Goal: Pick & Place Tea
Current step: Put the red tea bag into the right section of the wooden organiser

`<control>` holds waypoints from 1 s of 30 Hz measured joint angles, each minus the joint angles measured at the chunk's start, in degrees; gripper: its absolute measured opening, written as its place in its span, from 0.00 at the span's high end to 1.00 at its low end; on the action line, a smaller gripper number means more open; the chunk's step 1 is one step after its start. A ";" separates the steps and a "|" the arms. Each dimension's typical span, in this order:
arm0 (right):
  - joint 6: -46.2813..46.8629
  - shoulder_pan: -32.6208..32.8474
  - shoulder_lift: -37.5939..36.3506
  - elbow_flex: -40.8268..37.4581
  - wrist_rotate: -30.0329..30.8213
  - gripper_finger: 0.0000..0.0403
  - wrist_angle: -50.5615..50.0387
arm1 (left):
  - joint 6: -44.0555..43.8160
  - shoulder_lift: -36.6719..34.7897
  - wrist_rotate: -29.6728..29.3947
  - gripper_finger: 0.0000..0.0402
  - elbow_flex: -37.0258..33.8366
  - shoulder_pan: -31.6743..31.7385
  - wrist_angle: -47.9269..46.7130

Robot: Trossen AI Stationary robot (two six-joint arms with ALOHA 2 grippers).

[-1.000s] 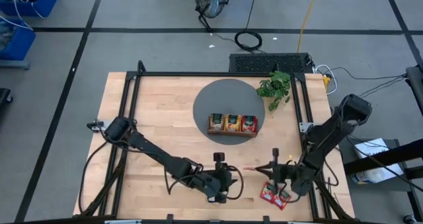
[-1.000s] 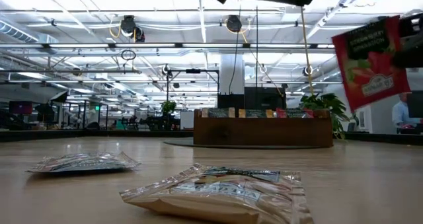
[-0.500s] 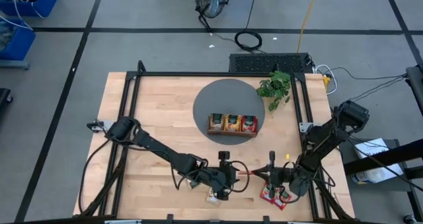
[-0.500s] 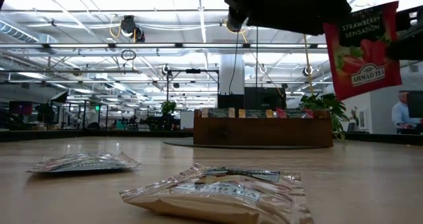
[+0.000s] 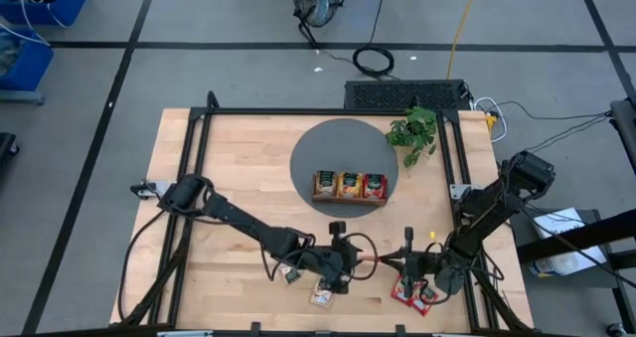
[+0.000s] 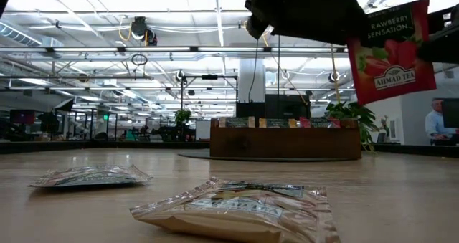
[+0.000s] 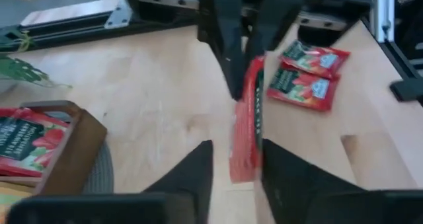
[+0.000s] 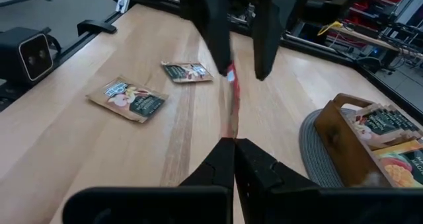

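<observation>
A red tea sachet (image 7: 246,118) hangs in the air near the table's front edge, held by my right gripper (image 8: 233,143), which is shut on it. My left gripper (image 7: 236,147) faces it from the table's left. It is open, with a finger on either side of the sachet's free end, and I cannot tell whether either finger touches it. In the low view the sachet (image 6: 391,53) shows its strawberry label. Two pale sachets (image 5: 321,295) (image 5: 290,274) and two red ones (image 5: 412,292) lie flat on the wood. My right gripper pinches the red sachet between its two fingers at the edge nearest the table's right (image 8: 231,126). The fingers come level from the table's right. The sachet stands on edge, clear of the table, reaching out toward my left gripper.
A wooden tray (image 5: 349,198) holding sachets stands on a round grey mat (image 5: 318,148) at the middle back. A green plant (image 5: 415,130) is behind it to the right. Black frame rails (image 5: 199,158) run along the table's sides.
My left gripper has moved slightly down and toward the table's far edge, beside the held red sachet, so its fingers now flank the sachet's free end. This uncovered the two pale sachets on the table. The sachet stays clear of the table.
</observation>
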 joint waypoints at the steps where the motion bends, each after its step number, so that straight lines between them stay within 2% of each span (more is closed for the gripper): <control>1: 0.00 0.00 0.00 0.00 0.00 1.00 0.14 | -0.01 0.00 0.03 0.75 0.00 0.11 -0.02; 6: 0.00 0.00 0.00 0.00 -0.02 1.00 0.15 | 1.84 0.00 0.50 0.97 0.00 0.13 -0.50; 14: 2.11 0.47 -0.02 0.00 -0.08 0.99 0.04 | 0.86 0.00 -0.20 0.99 0.02 0.10 -5.26; 21: 3.46 0.35 -2.51 0.00 -1.13 0.85 0.12 | -0.36 -0.02 -0.04 0.99 0.02 -0.10 -6.16; 25: 6.84 -2.58 -3.28 0.00 -5.75 0.74 -0.08 | -0.58 -0.02 -0.07 1.00 0.02 -0.04 -6.01; 30: 9.93 -8.32 -3.28 0.00 -14.83 0.63 -0.25 | -0.75 -0.02 -0.04 1.00 0.02 -0.08 -5.90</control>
